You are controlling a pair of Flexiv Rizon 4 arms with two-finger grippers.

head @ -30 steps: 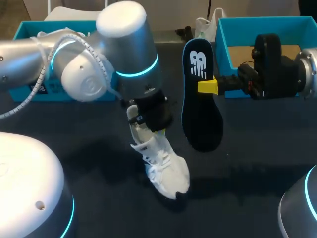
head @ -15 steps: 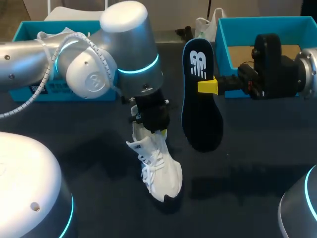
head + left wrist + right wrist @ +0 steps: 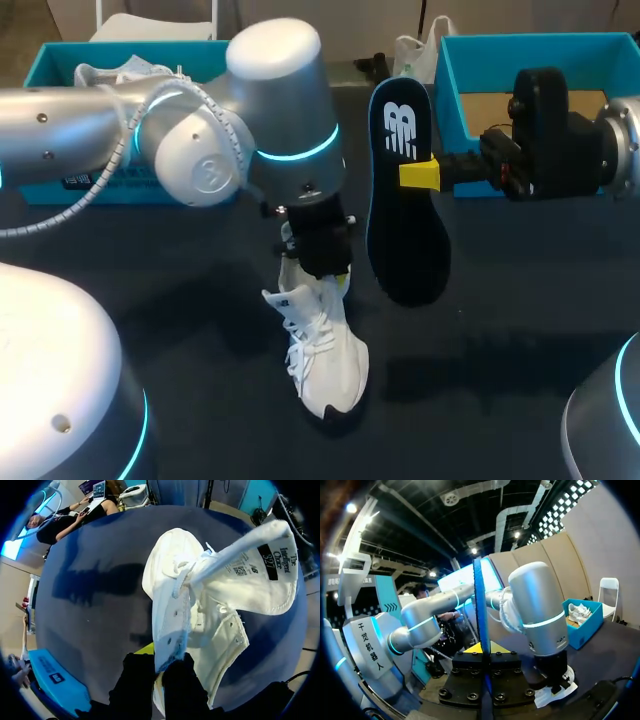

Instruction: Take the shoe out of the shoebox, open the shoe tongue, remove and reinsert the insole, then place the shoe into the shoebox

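The insole was out of the shoe, so reinsertion looked like the step in hand. The left gripper (image 3: 325, 262) was clenched on the side wall of the white shoe (image 3: 325, 345), which sat near the middle of the bench (image 3: 500, 320) with its tongue (image 3: 260, 570) folded open. The right gripper (image 3: 420, 173) grasped the dark insole (image 3: 405, 220), upright in the air between the shoe and the blue shoebox (image 3: 450, 80) at the bench's far right corner. Next, the insole probably needed tipping toe-first into the opening while the left side steadied the shoe.

A large exhibition-type hall: high dark ceiling (image 3: 420, 510), exposed ducts (image 3: 516, 519), rows of spotlights (image 3: 561, 505) (partition panels (image 3: 555, 555) behind).
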